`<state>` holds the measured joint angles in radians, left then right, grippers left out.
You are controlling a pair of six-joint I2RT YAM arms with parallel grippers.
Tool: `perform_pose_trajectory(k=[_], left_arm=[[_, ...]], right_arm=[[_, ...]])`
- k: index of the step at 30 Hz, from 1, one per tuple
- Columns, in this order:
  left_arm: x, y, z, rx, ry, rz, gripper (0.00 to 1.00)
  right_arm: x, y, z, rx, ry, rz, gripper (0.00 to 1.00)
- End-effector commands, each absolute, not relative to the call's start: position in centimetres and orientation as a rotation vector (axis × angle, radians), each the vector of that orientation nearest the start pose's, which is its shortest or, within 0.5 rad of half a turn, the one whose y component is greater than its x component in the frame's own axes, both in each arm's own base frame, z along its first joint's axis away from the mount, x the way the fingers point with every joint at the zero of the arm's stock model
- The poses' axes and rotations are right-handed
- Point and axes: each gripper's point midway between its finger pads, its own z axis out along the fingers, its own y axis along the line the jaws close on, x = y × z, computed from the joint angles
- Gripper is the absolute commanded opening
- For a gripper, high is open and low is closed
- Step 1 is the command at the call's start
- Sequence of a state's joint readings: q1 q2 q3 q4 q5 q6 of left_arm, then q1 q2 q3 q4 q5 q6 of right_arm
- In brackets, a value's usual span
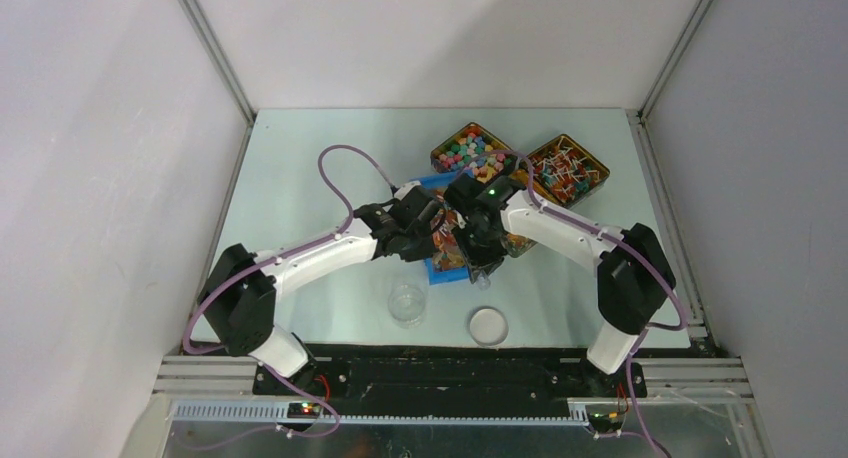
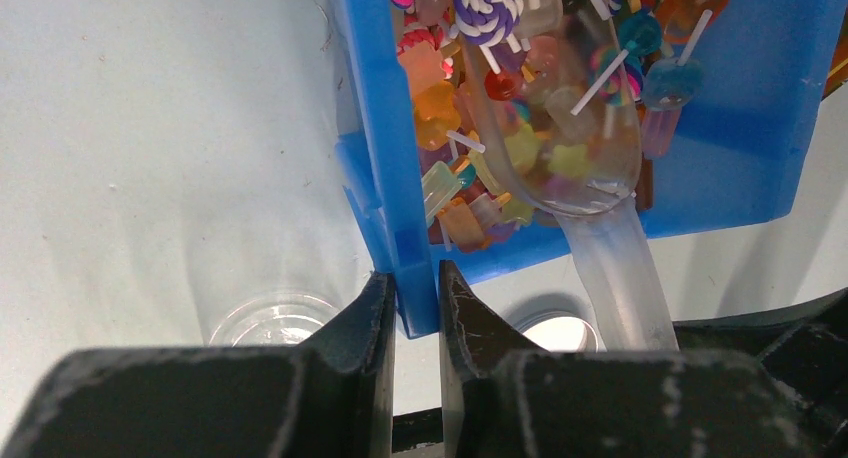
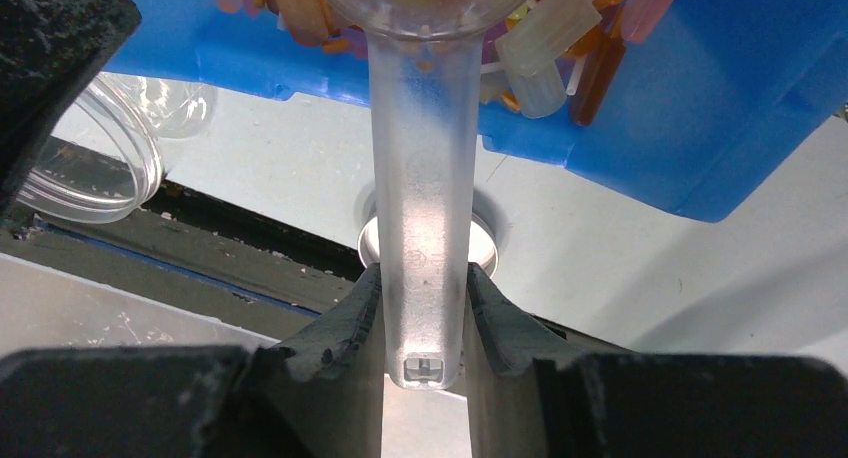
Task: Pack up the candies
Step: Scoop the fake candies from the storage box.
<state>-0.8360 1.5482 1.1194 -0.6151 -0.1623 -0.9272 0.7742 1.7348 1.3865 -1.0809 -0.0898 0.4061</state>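
- Lower centre: left gripper [image 2: 415,308] pinches blue tray [image 2: 760,128] wall, nearly closed.
- Right gripper [image 3: 420,298] narrowly clamps clear scoop [image 3: 420,208] handle.
- Scooping candies [image 2: 560,158], I judge; next, lift level toward jar [image 1: 407,301].

A: What stands on the pale table [image 1: 300,178]?
B: A blue plastic tray [image 2: 770,108]; a clear plastic scoop [image 2: 615,268] lies in it, handle over the near wall.
A: Nearer?
B: A clear round jar [image 1: 407,301], upright, and a white round lid [image 1: 487,325], near but apart.

My worktop [image 1: 300,178] carries a blue bin [image 2: 770,98] at my left hand [image 2: 417,313], a clear jar [image 1: 407,303] and round lid [image 1: 488,325] short of it, a dark tray [image 1: 437,159] and a second tray [image 1: 604,174] beyond.
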Motion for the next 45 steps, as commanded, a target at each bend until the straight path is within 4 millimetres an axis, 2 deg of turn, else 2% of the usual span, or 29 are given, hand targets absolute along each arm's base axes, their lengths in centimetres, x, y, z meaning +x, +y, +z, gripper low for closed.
perform_pose_trajectory(k=[1, 3, 5, 8, 11, 18, 20, 25, 30, 34, 38, 45], left_arm=[[20.5, -27.8, 8.5, -0.102, 2.781, -0.427, 0.0], [20.5, -27.8, 8.6, -0.106, 2.783, -0.426, 0.01], [20.6, -27.6, 8.6, -0.112, 2.783, -0.419, 0.07], [20.8, -27.3, 8.8, -0.121, 2.781, -0.413, 0.22], [21.0, -27.0, 9.1, -0.135, 2.772, -0.423, 0.31], [21.8, -27.0, 11.1, -0.19, 2.721, -0.565, 0.54], [22.4, -26.5, 11.9, -0.228, 2.686, -0.599, 0.56], [22.6, -26.0, 14.0, -0.279, 2.616, -0.753, 0.57], [23.0, -24.5, 14.9, -0.352, 2.557, -0.834, 0.59], [22.8, -23.1, 15.2, -0.388, 2.529, -0.843, 0.63], [22.5, -22.0, 14.6, -0.42, 2.526, -0.831, 0.77], [22.4, -21.3, 14.5, -0.43, 2.518, -0.829, 0.79]], right_arm=[[23.7, 25.1, 10.4, -0.512, 2.83, 0.263, 0.0], [23.3, 24.7, 10.4, -0.509, 2.852, 0.252, 0.0], [22.5, 24.2, 10.3, -0.509, 2.892, 0.23, 0.0], [21.5, 23.6, 10.4, -0.516, 2.929, 0.212, 0.0], [20.8, 23.2, 11.0, -0.52, 2.941, 0.202, 0.0], [20.7, 22.2, 10.9, -0.593, 2.876, 0.088, 0.0], [20.3, 22.1, 10.7, -0.618, 2.869, 0.069, 0.0], [19.9, 22.1, 10.5, -0.655, 2.812, 0.045, 0.0], [19.5, 22.0, 10.2, -0.673, 2.752, 0.026, 0.0], [19.4, 22.0, 10.6, -0.665, 2.713, 0.025, 0.0], [19.1, 21.9, 11.2, -0.674, 2.694, 0.02, 0.0], [18.2, 21.1, 11.5, -0.686, 2.685, -0.018, 0.0]])
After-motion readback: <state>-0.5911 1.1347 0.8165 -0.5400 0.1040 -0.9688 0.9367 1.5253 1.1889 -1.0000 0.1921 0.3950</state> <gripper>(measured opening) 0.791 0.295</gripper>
